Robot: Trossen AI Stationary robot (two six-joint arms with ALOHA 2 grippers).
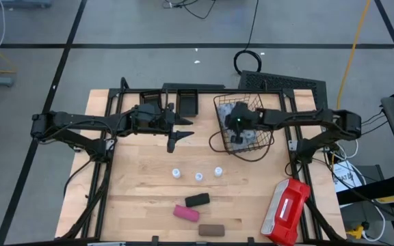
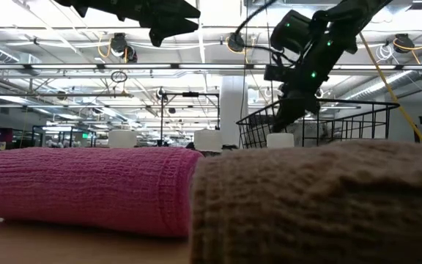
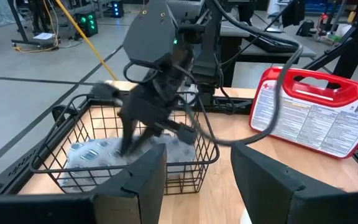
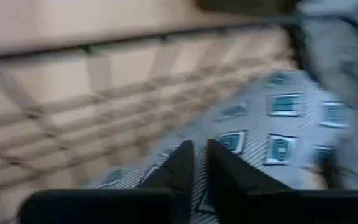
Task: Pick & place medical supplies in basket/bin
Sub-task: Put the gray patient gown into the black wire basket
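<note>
Lying flat in basket (image 1: pixel 219 108), pack (image 3: pixel 92 155); right gripper (image 4: pixel 199 163) nearly closed, empty.

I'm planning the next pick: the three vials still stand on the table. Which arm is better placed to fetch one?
Probably the left. Its gripper hangs free above the table, jaws open, just behind the vials. The right gripper is down inside the basket over the pack.
</note>
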